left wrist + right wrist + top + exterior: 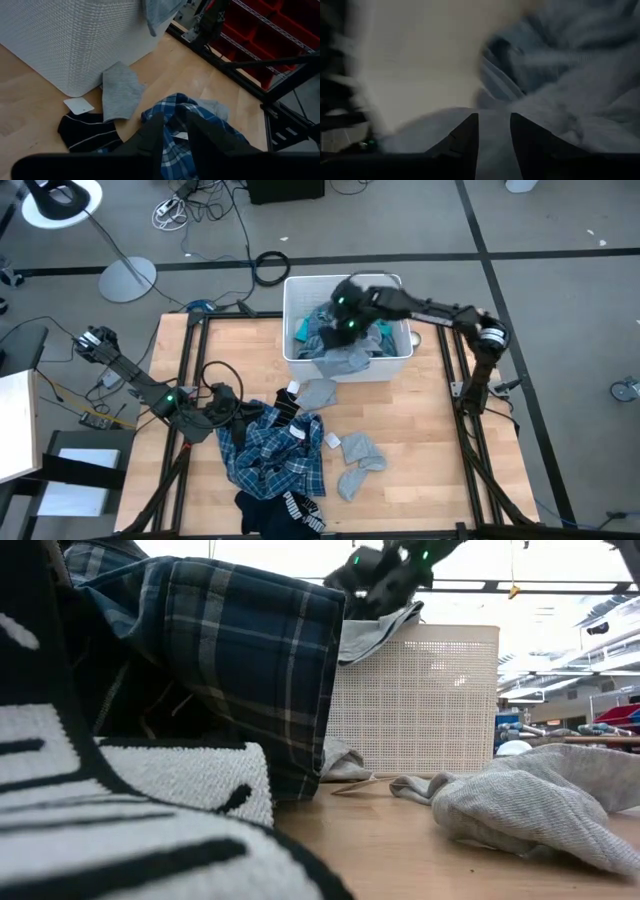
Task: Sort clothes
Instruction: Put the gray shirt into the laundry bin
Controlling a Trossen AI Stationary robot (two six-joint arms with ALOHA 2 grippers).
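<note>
Cables trail over the floor behind the wooden table, where the left gripper hangs above the plaid shirt, fingers narrowly apart. Over the white bin, the right gripper dips among the grey-blue pieces, likely to grab one; grey cloth lies just past its tips, but I cannot tell if they grip.

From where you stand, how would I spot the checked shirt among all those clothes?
Start at the white bin at the far middle of the wooden table. Come toward the near edge and to the left arm's side: the plaid shirt lies crumpled there under the left pincer. It alone has blue-and-white checks; the socks beside it are plain grey or black with white stripes.
</note>
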